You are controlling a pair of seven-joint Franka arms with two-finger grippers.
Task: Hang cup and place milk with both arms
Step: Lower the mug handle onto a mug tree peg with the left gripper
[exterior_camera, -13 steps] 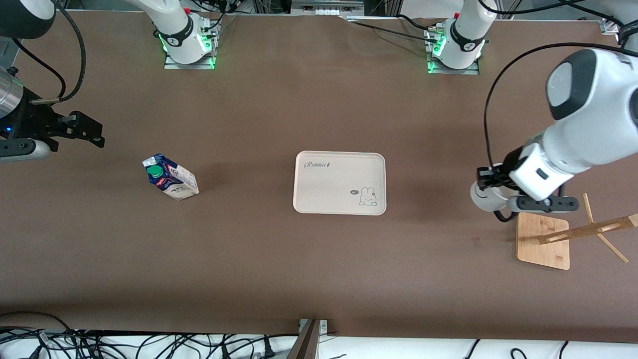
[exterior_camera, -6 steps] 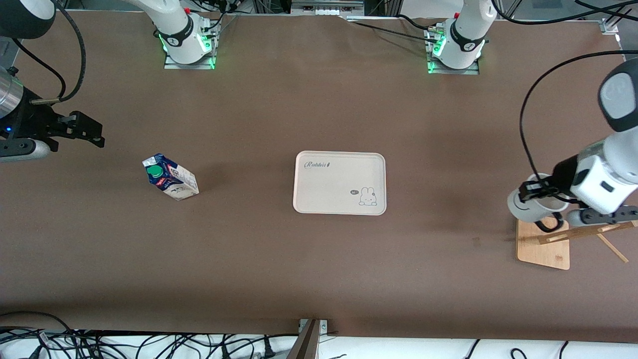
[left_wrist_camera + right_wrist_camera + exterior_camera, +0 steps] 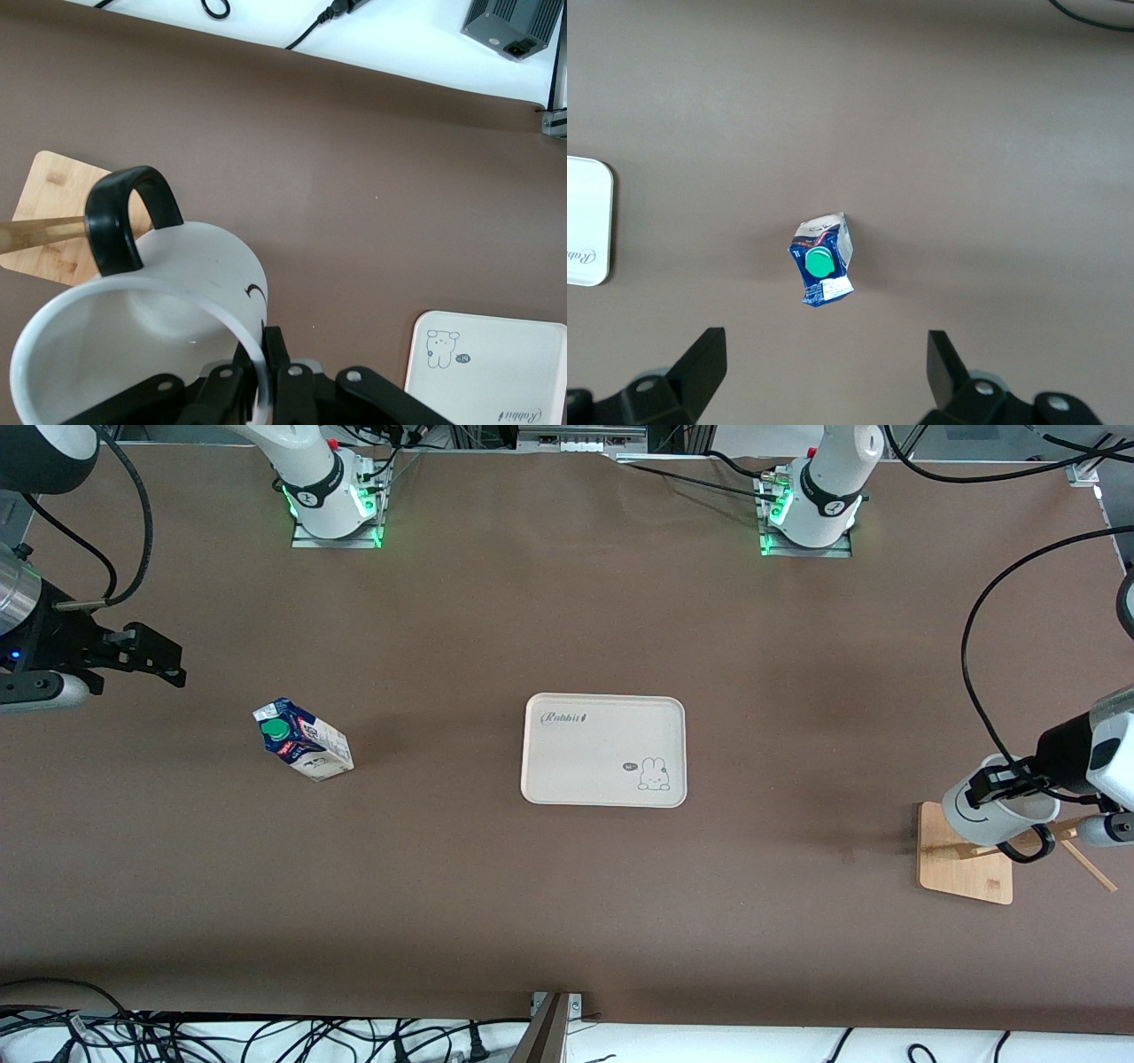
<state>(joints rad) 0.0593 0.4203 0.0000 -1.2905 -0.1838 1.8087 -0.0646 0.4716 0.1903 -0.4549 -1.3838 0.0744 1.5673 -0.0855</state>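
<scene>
Gripping the cup [image 3: 992, 812], left hand [image 3: 1019, 784] over rack [image 3: 966, 859].

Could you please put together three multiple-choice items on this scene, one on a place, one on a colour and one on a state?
1. Where does the milk stand?
A. on the tray
B. on the table toward the right arm's end
C. on the wooden rack's base

2. What colour is the milk's cap?
A. green
B. red
C. yellow

3. What is the left gripper doing?
A. hanging open over the tray
B. pinching the milk
C. holding the cup by its rim over the wooden rack

Answers:
1 B, the tray is bare and the carton stands apart from it.
2 A, the right wrist view shows a green cap.
3 C, one finger sits inside the rim, and the right gripper waits open above the milk.
</scene>
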